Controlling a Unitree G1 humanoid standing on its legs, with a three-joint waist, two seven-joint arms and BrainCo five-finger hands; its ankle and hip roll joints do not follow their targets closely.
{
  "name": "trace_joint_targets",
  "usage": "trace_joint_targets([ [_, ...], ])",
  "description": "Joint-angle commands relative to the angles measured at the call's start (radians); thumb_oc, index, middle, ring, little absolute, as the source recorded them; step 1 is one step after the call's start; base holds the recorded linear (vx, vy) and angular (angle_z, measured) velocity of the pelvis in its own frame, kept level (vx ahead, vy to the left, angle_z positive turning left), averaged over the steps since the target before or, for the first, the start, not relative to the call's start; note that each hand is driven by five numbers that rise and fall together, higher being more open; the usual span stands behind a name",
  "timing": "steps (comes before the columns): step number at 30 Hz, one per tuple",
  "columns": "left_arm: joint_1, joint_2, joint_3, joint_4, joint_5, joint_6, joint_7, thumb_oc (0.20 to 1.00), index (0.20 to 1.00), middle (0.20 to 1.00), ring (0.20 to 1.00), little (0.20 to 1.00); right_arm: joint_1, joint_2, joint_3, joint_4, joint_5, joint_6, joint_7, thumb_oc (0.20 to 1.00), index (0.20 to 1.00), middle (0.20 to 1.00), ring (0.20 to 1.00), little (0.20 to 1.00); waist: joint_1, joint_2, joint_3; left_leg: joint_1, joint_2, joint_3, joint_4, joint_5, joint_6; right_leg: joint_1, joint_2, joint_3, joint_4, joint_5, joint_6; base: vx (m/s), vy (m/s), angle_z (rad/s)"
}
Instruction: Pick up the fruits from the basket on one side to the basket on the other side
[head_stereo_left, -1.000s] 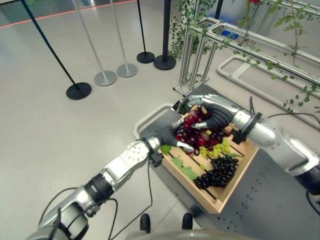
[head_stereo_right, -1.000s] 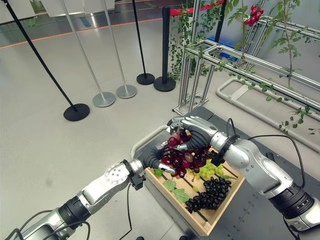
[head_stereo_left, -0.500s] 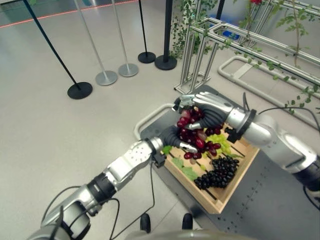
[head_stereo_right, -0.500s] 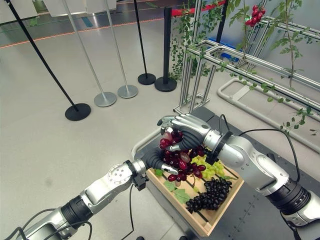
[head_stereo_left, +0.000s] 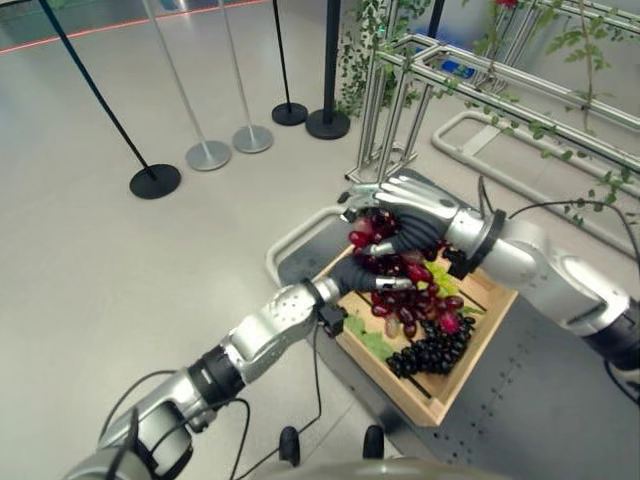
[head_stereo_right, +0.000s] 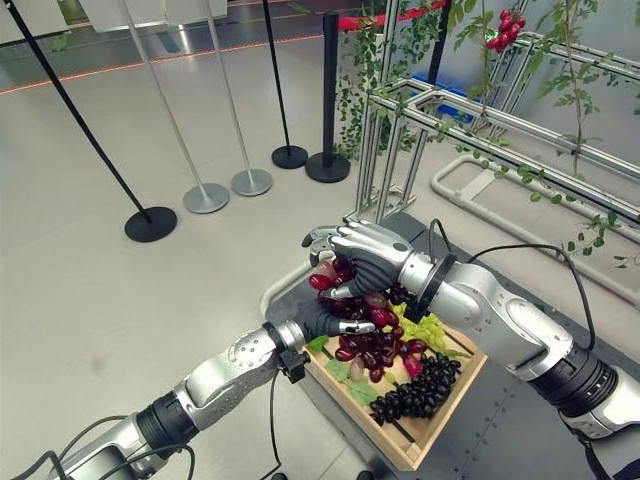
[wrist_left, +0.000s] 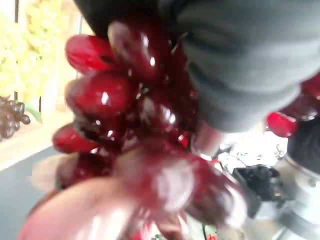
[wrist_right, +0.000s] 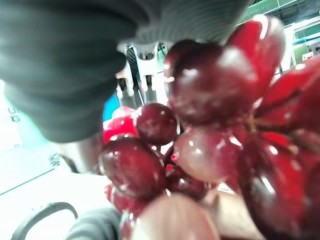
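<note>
A bunch of red grapes hangs just above the far-left end of a wooden crate. My right hand curls over the top of the bunch. My left hand cups it from below and from the left, fingers curled round the grapes. Both wrist views show the red grapes pressed close against the dark hand covers. In the crate lie green grapes, a black grape bunch and green leaves.
The crate stands on a dark platform with a white tube rail at its left end. An aluminium frame with vines stands behind. Several stanchion poles with round bases stand at the back left on open floor.
Both hands have kept the red bunch at roughly the same place, and the left hand has been closing its fingers round it. The lower grapes still reach down to the green grapes in the crate.
</note>
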Motion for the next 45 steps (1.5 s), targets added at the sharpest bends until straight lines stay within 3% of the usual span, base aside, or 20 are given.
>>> trace_joint_targets([
  [1, -0.078, -0.068, -0.062, 0.049, -0.048, -0.048, -0.002, 0.2, 0.2, 0.2, 0.2, 0.2, -0.097, 0.013, 0.017, -0.11, 0.011, -0.07, -0.078, 0.2, 0.2, 0.2, 0.2, 0.2, 0.001, -0.061, -0.058, 0.01, -0.032, 0.005, 0.012, -0.04, 0.02, -0.045, -0.109, 0.01, 0.056, 0.073, 0.132, 0.0, 0.0, 0.0],
  [14, -0.062, -0.067, -0.057, 0.053, -0.087, -0.048, 0.014, 0.2, 0.2, 0.2, 0.2, 0.2, -0.121, 0.019, 0.049, -0.102, 0.021, -0.071, -0.078, 0.2, 0.2, 0.2, 0.2, 0.2, 0.0, -0.069, -0.056, 0.008, -0.031, 0.002, 0.014, -0.04, 0.023, -0.049, -0.108, 0.012, 0.065, 0.071, 0.133, 0.0, 0.0, 0.0],
  [15, -0.057, -0.066, -0.053, 0.053, -0.084, -0.049, 0.015, 0.2, 0.2, 0.2, 0.2, 0.2, -0.115, 0.026, 0.045, -0.098, 0.034, -0.07, -0.074, 0.843, 0.843, 0.843, 0.843, 0.843, 0.0, -0.069, -0.056, 0.009, -0.031, 0.001, 0.014, -0.041, 0.023, -0.049, -0.107, 0.013, 0.068, 0.069, 0.132, -0.01, 0.032, -0.01],
  [16, -0.051, -0.064, -0.047, 0.055, -0.082, -0.05, 0.015, 0.2, 0.2, 0.2, 0.2, 0.2, -0.111, 0.03, 0.04, -0.095, 0.041, -0.068, -0.072, 1.0, 1.0, 1.0, 1.0, 1.0, 0.0, -0.071, -0.055, 0.009, -0.031, 0.001, 0.016, -0.042, 0.023, -0.049, -0.108, 0.012, 0.072, 0.067, 0.133, -0.01, 0.035, -0.01],
  [25, 0.015, -0.021, 0.03, 0.058, -0.071, -0.069, 0.011, 0.2, 0.2, 0.2, 0.2, 0.2, -0.005, 0.082, -0.054, -0.083, 0.076, -0.07, -0.081, 1.0, 1.0, 1.0, 1.0, 1.0, 0.024, -0.108, -0.043, -0.003, -0.05, -0.011, 0.045, -0.06, 0.041, -0.049, -0.126, 0.005, 0.085, 0.074, 0.144, -0.01, 0.03, 0.0],
  [37, 0.151, 0.018, 0.142, 0.071, -0.026, -0.071, 0.021, 0.2, 0.2, 0.2, 0.2, 0.2, 0.143, 0.139, -0.185, -0.067, 0.102, -0.064, -0.097, 1.0, 1.0, 1.0, 1.0, 1.0, 0.044, -0.129, -0.018, -0.019, -0.071, 0.007, 0.05, -0.073, 0.071, -0.088, -0.147, 0.03, 0.114, 0.088, 0.161, -0.03, 0.086, -0.02],
  [40, 0.214, 0.07, 0.224, 0.066, -0.037, -0.081, 0.005, 0.2, 0.2, 0.2, 0.2, 0.2, 0.176, 0.169, -0.24, -0.052, 0.112, -0.067, -0.12, 1.0, 1.0, 1.0, 1.0, 1.0, 0.052, -0.121, 0.005, -0.021, -0.064, 0.011, 0.059, -0.072, 0.075, -0.114, -0.14, 0.033, 0.168, 0.083, 0.162, -0.06, 0.04, -0.12],
  [43, 0.304, 0.091, 0.305, 0.056, -0.033, -0.088, 0.016, 0.2, 0.2, 0.2, 0.2, 0.2, 0.236, 0.23, -0.309, -0.021, 0.145, -0.069, -0.147, 1.0, 1.0, 1.0, 1.0, 1.0, 0.066, -0.099, 0.023, -0.035, -0.048, 0.014, 0.086, -0.071, 0.085, -0.126, -0.125, 0.036, 0.272, 0.032, 0.158, -0.07, 0.029, -0.22],
  [45, 0.346, 0.102, 0.348, 0.041, -0.04, -0.099, 0.018, 0.2, 0.2, 0.2, 0.2, 0.2, 0.28, 0.258, -0.358, 0.003, 0.165, -0.075, -0.164, 1.0, 1.0, 1.0, 1.0, 1.0, 0.061, -0.084, 0.029, -0.058, -0.049, -0.005, 0.111, -0.068, 0.089, -0.112, -0.076, 0.102, 0.303, -0.017, 0.146, -0.04, -0.017, 0.02],
])
